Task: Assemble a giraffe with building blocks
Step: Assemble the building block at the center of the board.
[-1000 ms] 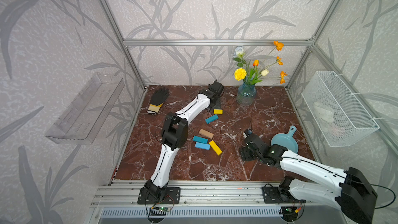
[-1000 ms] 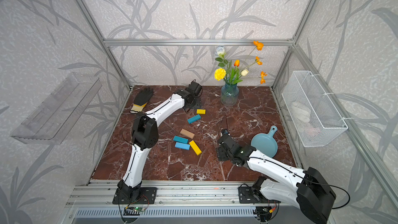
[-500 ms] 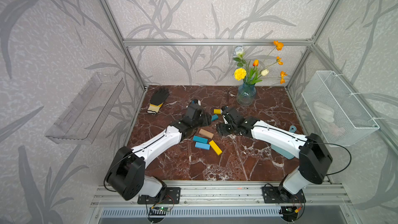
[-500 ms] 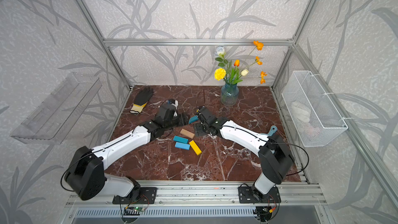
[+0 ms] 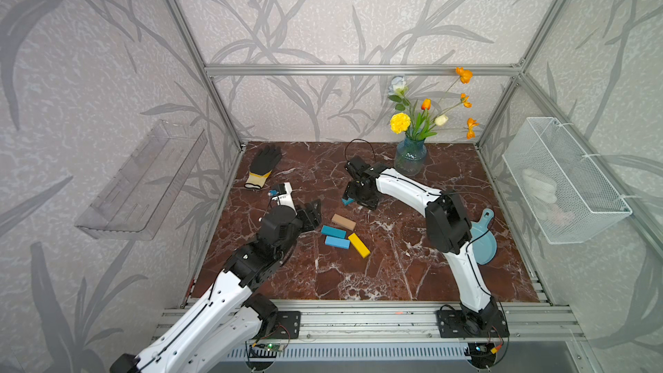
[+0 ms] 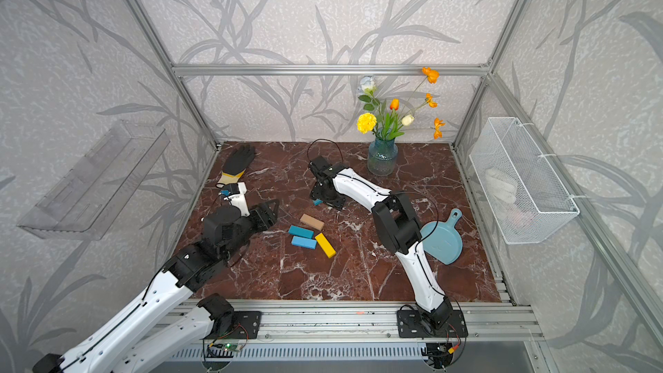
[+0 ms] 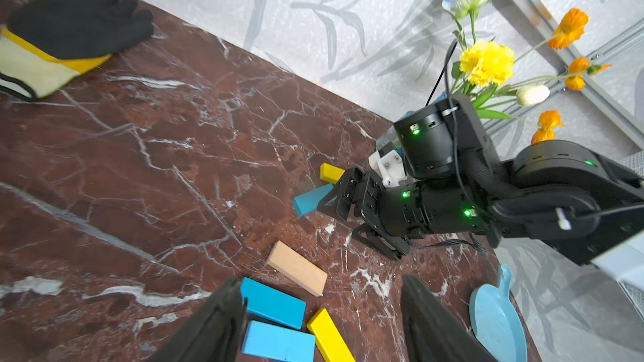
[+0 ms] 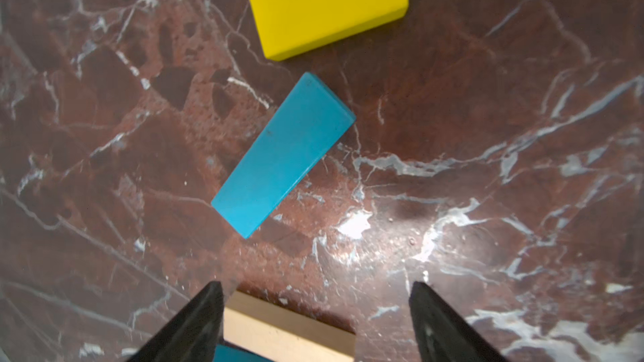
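No giraffe figure shows; the building blocks lie loose on the marble. A tan block (image 5: 343,222), a teal block (image 5: 333,231), a light-blue block (image 5: 337,242) and a long yellow block (image 5: 358,245) cluster mid-table. My left gripper (image 5: 315,215) stands open just left of them, and in its wrist view the cluster (image 7: 273,302) shows between its fingers (image 7: 223,322). Farther back lie another teal block (image 8: 282,154) and a short yellow block (image 8: 327,5). My right gripper (image 5: 358,202) hovers open over that teal block (image 5: 347,202), holding nothing.
A blue glass vase (image 5: 410,159) with flowers stands at the back, close behind the right arm. A black-and-yellow glove (image 5: 262,166) lies back left. A light-blue scoop (image 5: 482,242) rests at the right, partly behind the right arm's elbow. A wire basket (image 5: 559,188) hangs on the right wall.
The left gripper has drawn back from the far blocks to the left of the cluster. The right gripper has come from the front right to the far teal block.
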`<action>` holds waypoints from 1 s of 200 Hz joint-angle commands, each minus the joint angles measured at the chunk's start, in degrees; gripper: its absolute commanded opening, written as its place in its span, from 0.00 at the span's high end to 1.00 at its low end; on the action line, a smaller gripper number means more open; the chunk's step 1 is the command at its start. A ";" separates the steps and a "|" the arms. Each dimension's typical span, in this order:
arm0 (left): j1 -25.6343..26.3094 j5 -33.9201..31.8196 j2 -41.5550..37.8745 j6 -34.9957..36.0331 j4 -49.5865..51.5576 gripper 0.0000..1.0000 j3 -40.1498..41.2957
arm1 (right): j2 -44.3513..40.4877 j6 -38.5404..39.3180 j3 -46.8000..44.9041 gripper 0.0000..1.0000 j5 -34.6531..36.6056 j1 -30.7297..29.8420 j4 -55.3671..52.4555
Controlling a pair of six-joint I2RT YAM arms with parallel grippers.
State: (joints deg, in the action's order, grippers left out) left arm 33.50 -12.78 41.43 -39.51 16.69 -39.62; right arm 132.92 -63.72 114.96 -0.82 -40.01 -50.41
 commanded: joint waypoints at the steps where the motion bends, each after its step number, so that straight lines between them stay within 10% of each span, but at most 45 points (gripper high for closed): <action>1: 0.23 -3.02 0.14 1.33 3.40 0.27 0.92 | 2.98 -10.00 4.04 0.16 -1.68 -0.42 -8.16; 88: 0.18 -1.22 1.18 3.61 2.09 0.27 0.79 | 19.80 -22.90 35.07 0.21 0.98 0.43 -23.20; 200: 0.14 1.81 0.72 3.02 3.13 0.27 -0.82 | 24.34 -25.77 36.83 0.31 -2.16 2.83 -17.66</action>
State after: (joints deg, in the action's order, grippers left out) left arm 33.50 -11.62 43.22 -36.71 19.00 -38.33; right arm 154.95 -89.36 150.32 -2.02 -37.34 -69.80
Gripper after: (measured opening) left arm 0.735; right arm 0.694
